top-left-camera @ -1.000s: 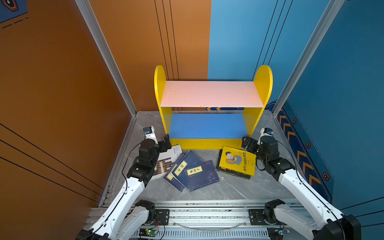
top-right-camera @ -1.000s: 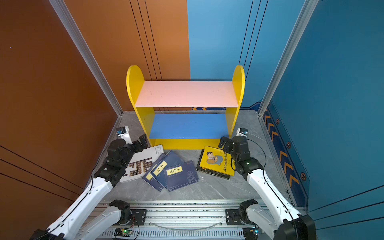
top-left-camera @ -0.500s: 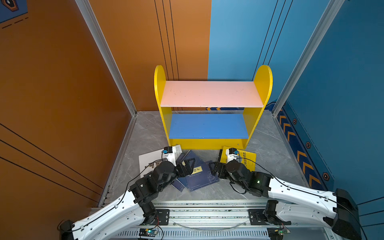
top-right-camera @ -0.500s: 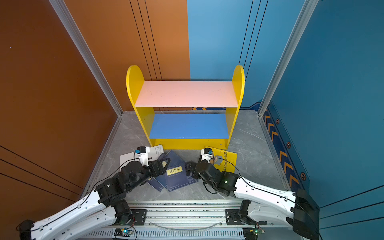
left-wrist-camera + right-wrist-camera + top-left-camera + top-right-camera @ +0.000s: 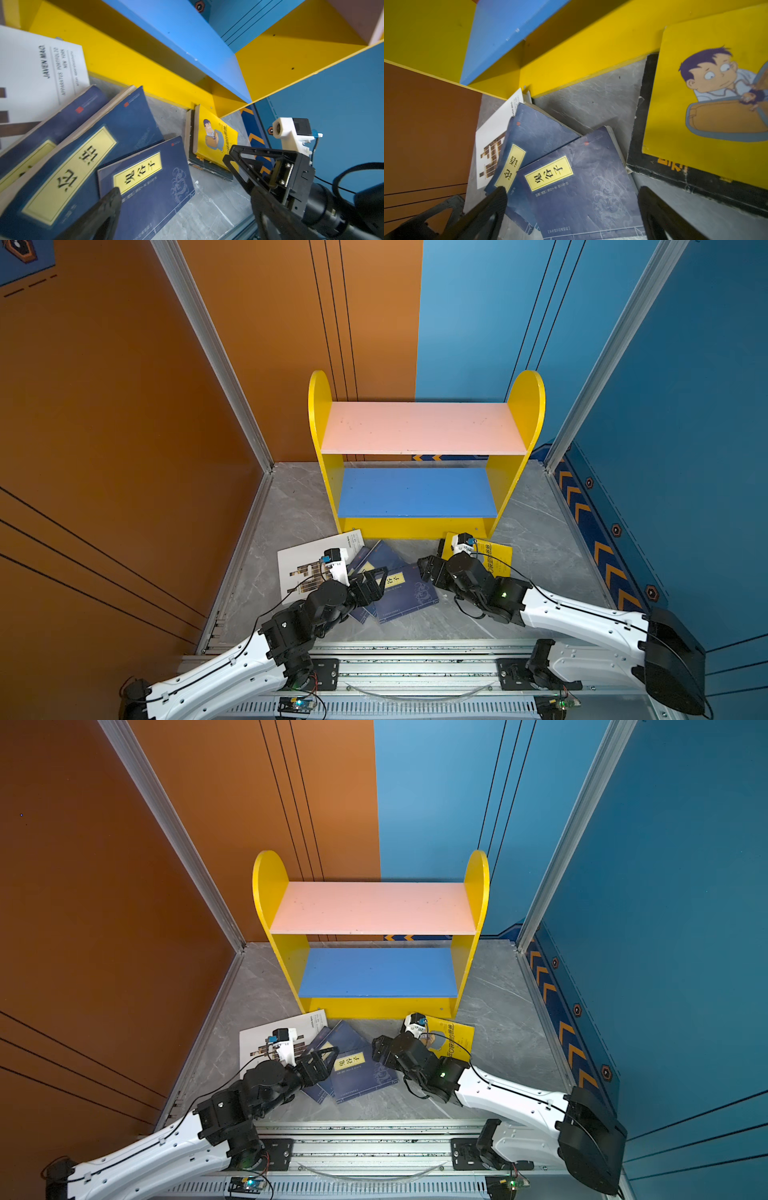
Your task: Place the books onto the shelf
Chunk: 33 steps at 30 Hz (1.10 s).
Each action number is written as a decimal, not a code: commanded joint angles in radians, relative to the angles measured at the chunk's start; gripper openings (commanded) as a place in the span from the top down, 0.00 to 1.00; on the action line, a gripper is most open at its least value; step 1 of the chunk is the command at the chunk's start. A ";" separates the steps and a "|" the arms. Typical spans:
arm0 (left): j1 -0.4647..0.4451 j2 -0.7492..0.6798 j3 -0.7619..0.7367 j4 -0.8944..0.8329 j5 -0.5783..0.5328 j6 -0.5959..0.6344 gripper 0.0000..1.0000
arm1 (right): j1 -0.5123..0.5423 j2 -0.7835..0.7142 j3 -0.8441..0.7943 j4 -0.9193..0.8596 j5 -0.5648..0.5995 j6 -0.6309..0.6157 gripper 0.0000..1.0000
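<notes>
Standing empty at back of table (image 5: 536, 510), shelf (image 5: 424, 427): pink upper board may snag book aimed at blue board. White book (image 5: 303, 564), largest, lies flat at left, partly under three fanned navy books (image 5: 409, 593); lifting top one may drag others. Yellow book (image 5: 496, 558) rests on black book (image 5: 638, 133), at right. Left pincer (image 5: 376, 583) and right pincer (image 5: 424, 572) spread, empty, close together: may collide.

The tool (image 5: 572, 192) stands wide open, seemingly well above the top navy book (image 5: 591, 199).
</notes>
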 commanded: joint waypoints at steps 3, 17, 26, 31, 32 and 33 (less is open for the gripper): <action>0.063 0.120 0.024 -0.189 0.138 -0.031 0.02 | -0.003 0.104 0.026 -0.057 -0.022 0.030 0.00; 0.074 0.334 0.026 -0.207 0.292 -0.034 0.02 | 0.000 0.234 -0.015 -0.043 -0.038 0.102 0.02; 0.191 0.433 -0.020 -0.008 0.438 -0.057 0.02 | -0.020 0.309 -0.030 0.054 -0.148 0.095 0.06; 0.223 0.498 -0.016 0.061 0.479 -0.059 0.02 | -0.020 0.348 -0.059 0.155 -0.193 0.121 0.09; 0.225 0.507 -0.017 0.079 0.488 -0.059 0.02 | -0.020 0.354 -0.062 0.174 -0.199 0.125 0.10; 0.226 0.515 -0.020 0.102 0.495 -0.061 0.01 | -0.020 0.362 -0.062 0.191 -0.208 0.132 0.10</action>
